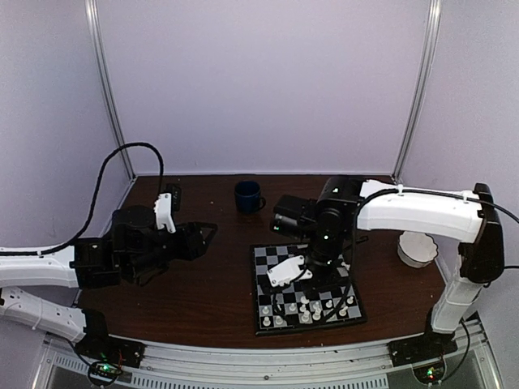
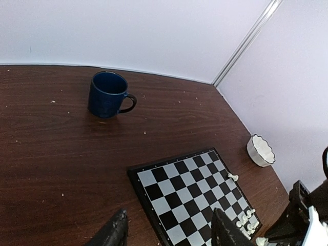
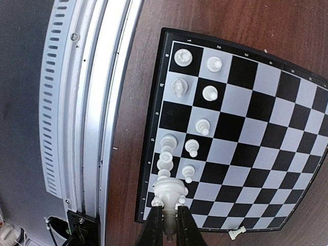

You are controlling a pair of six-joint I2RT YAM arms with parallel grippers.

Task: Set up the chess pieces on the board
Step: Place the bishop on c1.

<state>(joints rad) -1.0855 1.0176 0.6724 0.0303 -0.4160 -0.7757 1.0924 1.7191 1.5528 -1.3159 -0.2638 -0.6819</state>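
Right wrist: downward-pointing right hand (image 3: 168,218) pinches a chess piece (image 3: 169,191) above the board (image 3: 266,123).

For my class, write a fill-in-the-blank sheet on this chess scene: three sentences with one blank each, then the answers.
1. The right gripper is shut on a ____ chess piece.
2. The left gripper is ____ and holds nothing.
3. The mug is dark ____.

Missing words: white; open; blue
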